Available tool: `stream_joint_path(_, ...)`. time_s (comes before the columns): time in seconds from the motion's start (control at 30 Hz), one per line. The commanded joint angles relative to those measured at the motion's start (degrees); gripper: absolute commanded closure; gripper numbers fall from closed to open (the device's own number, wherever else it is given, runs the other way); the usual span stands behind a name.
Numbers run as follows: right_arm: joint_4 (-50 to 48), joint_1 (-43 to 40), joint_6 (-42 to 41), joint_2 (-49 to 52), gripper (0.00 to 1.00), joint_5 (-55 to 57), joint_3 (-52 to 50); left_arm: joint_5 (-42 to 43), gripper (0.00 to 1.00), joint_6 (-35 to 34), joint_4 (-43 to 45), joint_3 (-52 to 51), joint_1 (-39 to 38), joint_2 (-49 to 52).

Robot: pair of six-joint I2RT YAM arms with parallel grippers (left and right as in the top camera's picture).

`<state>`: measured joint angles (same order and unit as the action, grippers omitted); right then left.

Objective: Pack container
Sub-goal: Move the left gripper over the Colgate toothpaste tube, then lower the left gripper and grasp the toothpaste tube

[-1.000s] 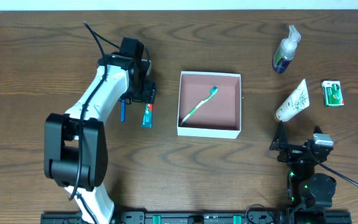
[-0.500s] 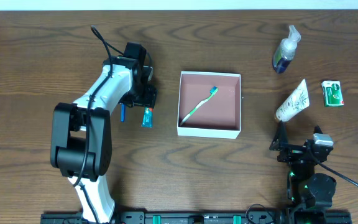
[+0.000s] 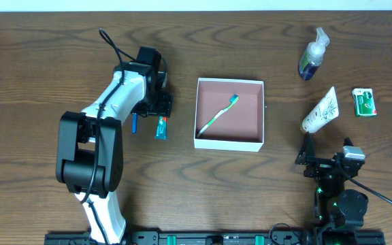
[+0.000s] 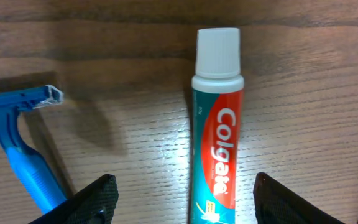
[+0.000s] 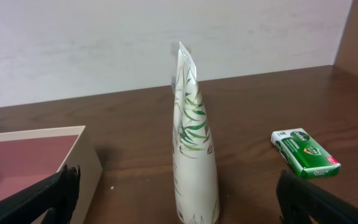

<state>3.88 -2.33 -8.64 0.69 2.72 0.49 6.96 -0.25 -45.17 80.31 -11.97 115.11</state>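
Container (image 3: 229, 143): a square, shallow box with thin white walls and a dusty pink-brown inside. It rests on the dark wooden bench (image 3: 33, 61), to the right of the left hand (image 4: 183, 200) and forward and to the left of the right hand (image 5: 178, 202), between the two. A green-and-white toothbrush (image 3: 218, 117) lies diagonally inside it.

Left hand: fingers spread, holding nothing. The hand hangs low over a red-and-teal Colgate toothpaste tube with a white cap (image 4: 217, 149). One finger stands on each side of the tube, and bare bench shows between each finger and the tube. A blue plastic razor (image 4: 17, 137) lies flat just outside the left finger, near the tube but apart from it.

Right hand: fingers spread wide, holding nothing. It hovers at the near edge of the bench. A white squeeze tube printed with green leaves (image 5: 194, 130) stands directly ahead of this hand, between the lines of its two fingers. A small green carton (image 5: 305, 152) lies ahead and to the right. A clear pump bottle with dark liquid (image 3: 312, 56) stands farther ahead, beyond the white tube.
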Motion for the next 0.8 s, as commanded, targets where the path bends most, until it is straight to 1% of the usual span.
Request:
stream_joint_path(0.0, 0.2, 0.57, 0.59, -0.31, 0.01, -0.17, -0.17, 0.09, 0.29, -1.62, -0.15, -0.22, -0.98, 0.61)
stream_joint_path(0.5, 0.2, 0.57, 0.59, -0.31, 0.01, -0.17, -0.17, -0.15, 0.29, -1.66, 0.59, -0.24, -1.73, 0.63)
stream_joint_path(0.6, 0.2, 0.57, 0.59, -0.31, 0.01, -0.17, -0.17, -0.11, 0.29, -2.89, 0.48, -0.28, -1.73, 0.63)
stream_joint_path(0.77, 0.2, 0.57, 0.59, -0.31, 0.01, -0.17, -0.17, -0.15, 0.29, -2.86, 0.9, -0.52, -1.73, 0.63)
